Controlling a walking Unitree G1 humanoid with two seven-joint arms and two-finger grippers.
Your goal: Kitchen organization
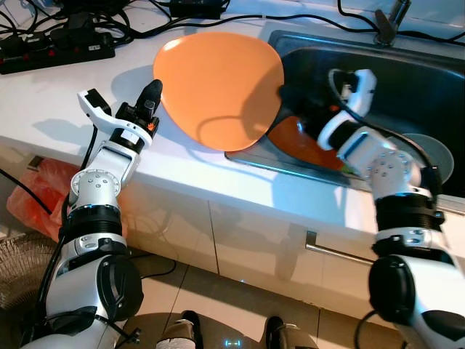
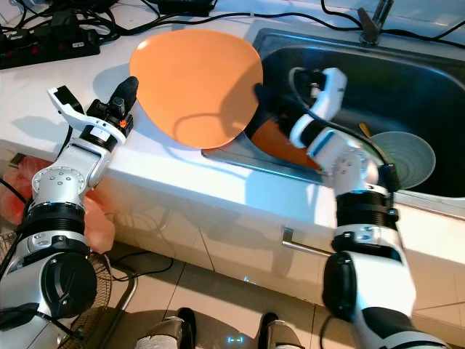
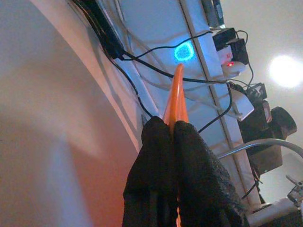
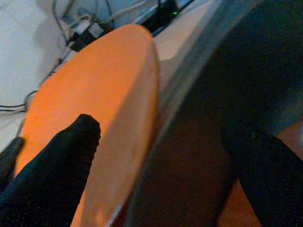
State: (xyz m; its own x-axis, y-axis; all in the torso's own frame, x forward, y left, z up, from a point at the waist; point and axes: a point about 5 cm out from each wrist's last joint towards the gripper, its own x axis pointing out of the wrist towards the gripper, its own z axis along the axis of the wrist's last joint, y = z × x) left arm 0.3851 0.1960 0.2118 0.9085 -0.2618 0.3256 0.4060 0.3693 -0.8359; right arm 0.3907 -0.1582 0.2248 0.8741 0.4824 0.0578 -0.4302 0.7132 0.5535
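Orange plate (image 1: 218, 87): large, smooth, rounded and faintly triangular in outline; it sits tilted at the bench's inner edge, one side over the white bench (image 1: 58, 102), the other overhanging the sink's rim.
Sink (image 1: 436, 80): dark brushed metal basin; a second orange dish (image 1: 301, 142) lies inside under the plate's overhang, and a pale grey bowl (image 2: 403, 156) near the right wall.
Left end effector (image 1: 151, 93): black textured fingers pressed together on the plate's left rim, pinching its thin edge.
Right end effector (image 1: 290, 98): fingers spread wide; one has its tip just at the plate's right edge, the other seems to reach down inside the sink, though shadow blurs it.
Bench rear edge: black power strip (image 1: 54, 49) and tangled cables.
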